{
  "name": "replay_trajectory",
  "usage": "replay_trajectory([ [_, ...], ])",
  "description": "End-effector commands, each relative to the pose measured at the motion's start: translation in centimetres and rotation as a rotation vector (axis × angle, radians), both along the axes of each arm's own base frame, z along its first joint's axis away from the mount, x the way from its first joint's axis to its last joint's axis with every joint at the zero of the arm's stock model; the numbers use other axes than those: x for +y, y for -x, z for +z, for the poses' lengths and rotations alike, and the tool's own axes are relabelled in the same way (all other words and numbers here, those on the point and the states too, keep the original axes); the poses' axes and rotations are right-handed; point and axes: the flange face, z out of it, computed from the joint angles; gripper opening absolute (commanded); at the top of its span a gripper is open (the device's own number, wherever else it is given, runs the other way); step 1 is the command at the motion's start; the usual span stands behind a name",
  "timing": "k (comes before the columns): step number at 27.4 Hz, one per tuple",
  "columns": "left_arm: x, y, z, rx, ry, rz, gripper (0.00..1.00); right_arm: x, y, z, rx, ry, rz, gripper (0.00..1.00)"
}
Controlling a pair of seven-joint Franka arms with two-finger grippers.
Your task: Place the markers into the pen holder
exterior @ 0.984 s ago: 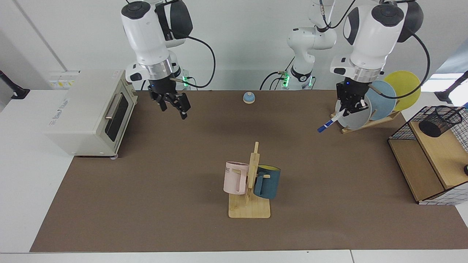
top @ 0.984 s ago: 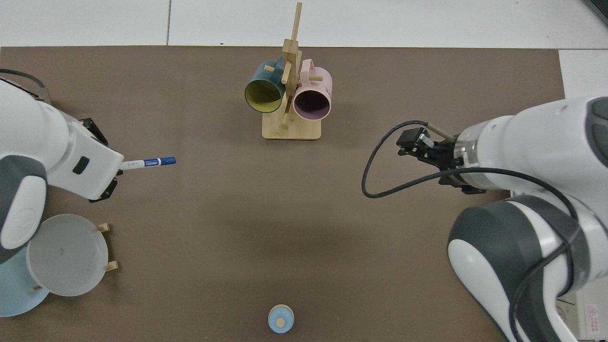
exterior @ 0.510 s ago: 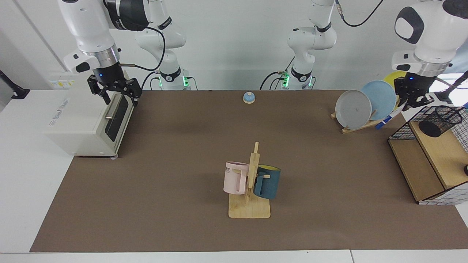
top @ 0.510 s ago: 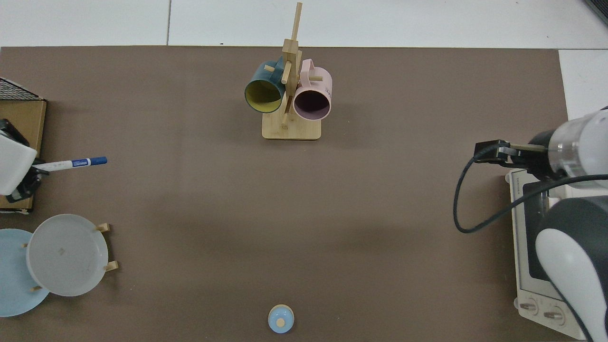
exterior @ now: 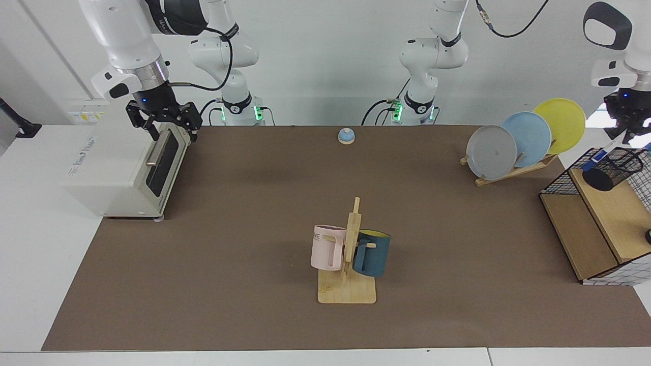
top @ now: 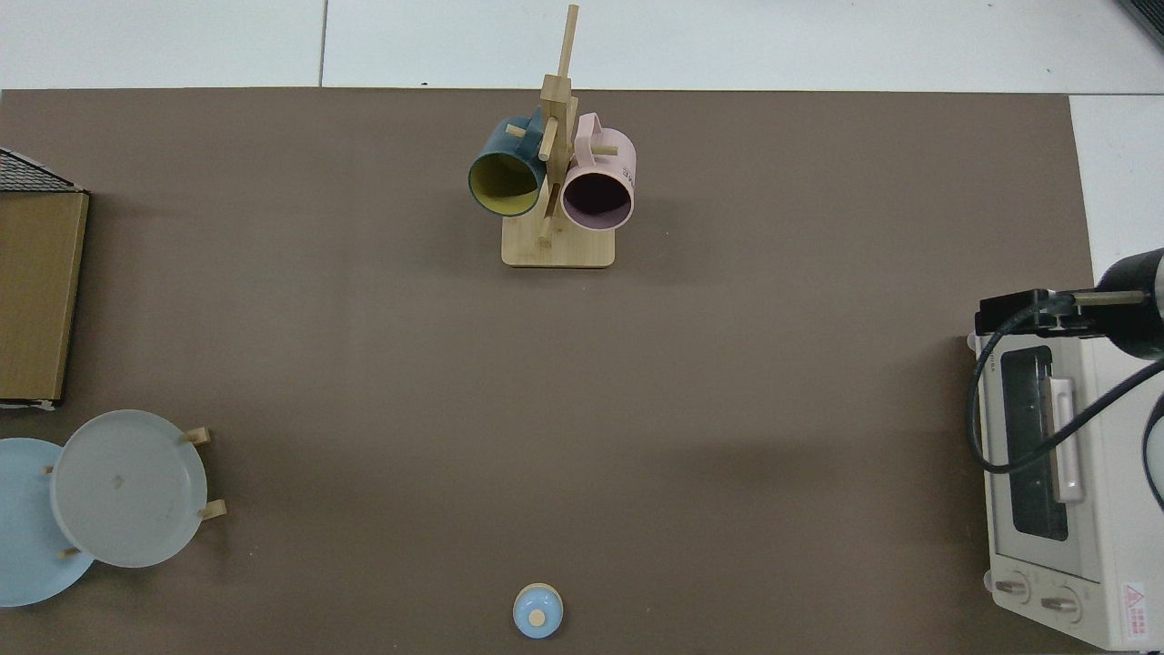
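A white-walled lab holds a table covered by a brown mat. Clock directions here refer to the facing view, with twelve o'clock at the wall where the robot bases stand.

At about three o'clock, at the mat's edge, sits a black wire-grid shelf with wooden boards. On its top board stands the pen holder, a small black mesh cup leaning in this view. Directly above it hangs the left gripper, its fingers pinching the upper end of the marker. The marker slants down, its blue cap just at the holder's rim at that rim's nine o'clock side; whether the tip has entered the cup cannot be told. The top view shows neither the marker nor the holder.

At ten o'clock the right gripper waits above a white toaster oven, its fingers spread and empty.

A mug tree with a pink and a blue mug stands near six o'clock, a plate rack with grey, blue and yellow plates at two o'clock, and a small blue-topped knob at twelve.

The marker looks light, rigid and smooth, so it could swivel in a loose pinch. A firm hold across the barrel near the top end seems best, leaving the lower end free to slide into the cup.
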Motion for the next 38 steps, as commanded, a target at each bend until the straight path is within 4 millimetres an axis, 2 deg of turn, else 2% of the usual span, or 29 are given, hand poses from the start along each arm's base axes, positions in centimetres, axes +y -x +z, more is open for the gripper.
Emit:
replay_trajectory([
  [1,2.8,-0.9,1.5,0.002,-0.116,-0.04,0.0,-1.2,-0.1,0.2,0.007,-0.009,0.008,1.0],
  [4,4.1,-0.6,2.0,-0.005,-0.155,-0.045,0.0,-1.0,-0.2,0.1,0.006,-0.019,0.011,1.0],
  [8,7.0,-0.1,2.0,-0.02,-0.197,-0.019,0.0,-0.6,-0.2,0.2,0.005,-0.019,0.017,1.0],
  [12,8.1,0.0,1.9,-0.03,-0.23,-0.023,0.0,-0.6,-0.2,0.2,0.005,-0.019,0.018,1.0],
  [26,7.8,-0.9,0.2,0.047,-0.282,-0.03,0.0,-0.6,-0.2,0.2,0.005,-0.019,0.017,1.0],
  [30,7.6,-2.3,-2.3,0.082,-0.276,-0.032,0.0,-0.6,-0.2,0.2,0.005,-0.019,0.018,1.0],
  [38,7.1,-2.6,-4.0,0.121,-0.266,-0.028,0.0,-0.6,-0.2,0.2,0.003,-0.019,0.018,1.0],
])
